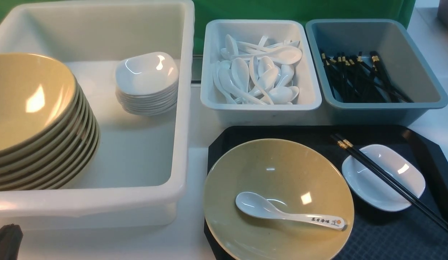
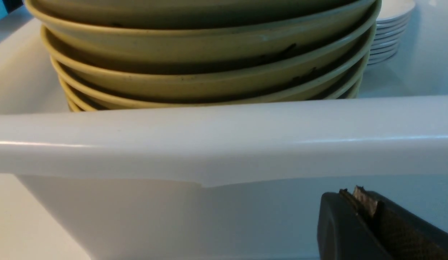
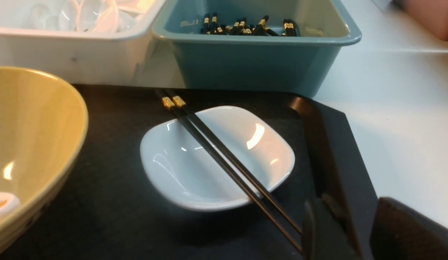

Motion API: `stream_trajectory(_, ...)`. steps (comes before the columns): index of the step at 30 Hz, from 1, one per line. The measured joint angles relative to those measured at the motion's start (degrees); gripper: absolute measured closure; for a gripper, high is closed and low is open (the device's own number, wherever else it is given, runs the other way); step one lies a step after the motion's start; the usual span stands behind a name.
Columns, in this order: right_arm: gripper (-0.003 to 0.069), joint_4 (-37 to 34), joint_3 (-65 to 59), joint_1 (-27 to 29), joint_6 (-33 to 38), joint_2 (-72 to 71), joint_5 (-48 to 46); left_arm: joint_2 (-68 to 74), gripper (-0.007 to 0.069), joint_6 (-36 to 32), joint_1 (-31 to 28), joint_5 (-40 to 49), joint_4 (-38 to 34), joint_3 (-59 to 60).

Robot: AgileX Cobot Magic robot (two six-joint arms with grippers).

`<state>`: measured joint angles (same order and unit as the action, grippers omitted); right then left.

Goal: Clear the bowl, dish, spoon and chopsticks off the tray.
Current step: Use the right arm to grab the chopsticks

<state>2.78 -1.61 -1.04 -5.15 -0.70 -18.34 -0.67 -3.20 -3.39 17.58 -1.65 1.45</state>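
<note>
Your left hand [image 2: 353, 195] is pinched together. Your right hand [image 3: 352, 211] holds its jaws apart at the right edge of the black plastic tray [image 3: 112, 202], by the thin black chopsticks [image 3: 224, 159] lying across the small white dish [image 3: 180, 173]. The white ceramic spoon [image 1: 260, 206] lies in the wide tan-yellow bowl [image 1: 274, 169] across its lower middle.

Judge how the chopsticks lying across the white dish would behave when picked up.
The chopsticks look thin, stiff and glossy: probably light but slippery. Being two loose sticks bridging the dish, with ends overhanging its rim, they may separate, roll or tip when nudged.
</note>
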Motion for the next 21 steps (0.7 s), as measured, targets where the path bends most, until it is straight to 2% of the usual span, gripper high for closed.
stream_trajectory(14, 0.0421, 0.0, 0.0, 0.0, 0.0, 0.0, 0.0, 0.0, 0.0633, 0.0, 0.0, 0.0, 0.2, 0.0)
stream_trajectory(21, 0.0421, 0.0, 0.0, 0.0, 0.0, 0.0, 0.0, 0.0, 0.0633, 0.0, 0.0, 0.0, 3.5, 0.0)
